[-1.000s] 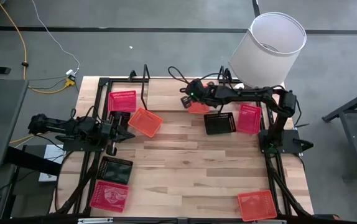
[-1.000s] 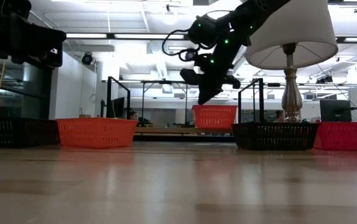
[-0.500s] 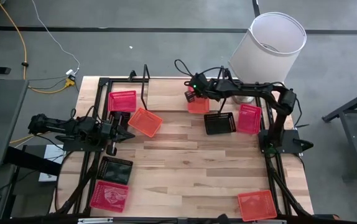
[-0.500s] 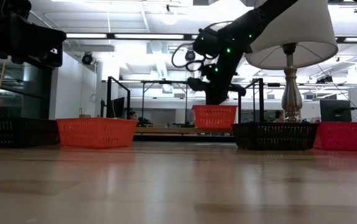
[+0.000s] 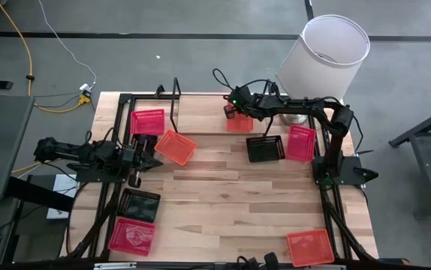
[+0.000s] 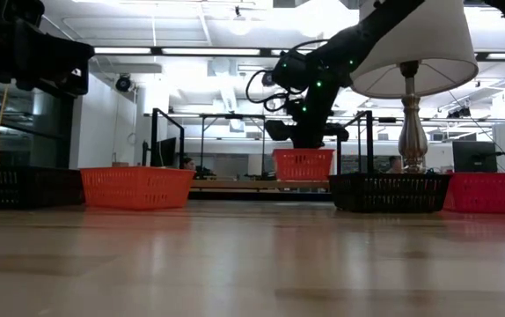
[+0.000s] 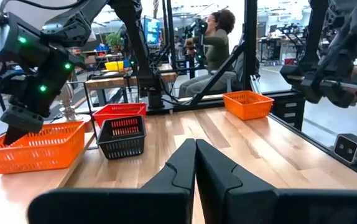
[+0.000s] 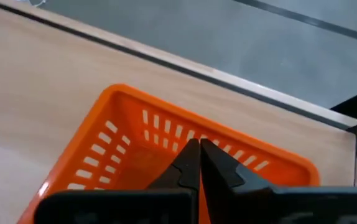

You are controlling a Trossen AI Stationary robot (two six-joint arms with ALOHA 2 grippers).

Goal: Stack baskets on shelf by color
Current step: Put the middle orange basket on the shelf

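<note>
The right gripper [image 5: 233,114] reaches over the shelf [image 5: 200,114] at the far edge of the table [image 5: 230,202], its fingers [image 8: 197,163] pressed together with their tips at the inner wall of an orange basket [image 5: 239,124]; whether they pinch that wall cannot be told. That basket sits on the shelf's wood base, toward its lamp-side end. Just in front of the shelf there lie a black basket [image 5: 265,148] and, beside it, a red basket [image 5: 301,142]. At the shelf's other end sits a second red basket [image 5: 148,121], with another orange basket [image 5: 175,147] tilted just in front of it. The left gripper [image 5: 149,157] waits near that tilted basket, fingers [image 7: 194,163] together and empty. Well away from the shelf, at the near edge, lie a black basket [image 5: 140,204], a red one [image 5: 132,235] and an orange one [image 5: 310,247]. The lamp [image 5: 322,61] stands by the shelf's right end.
</note>
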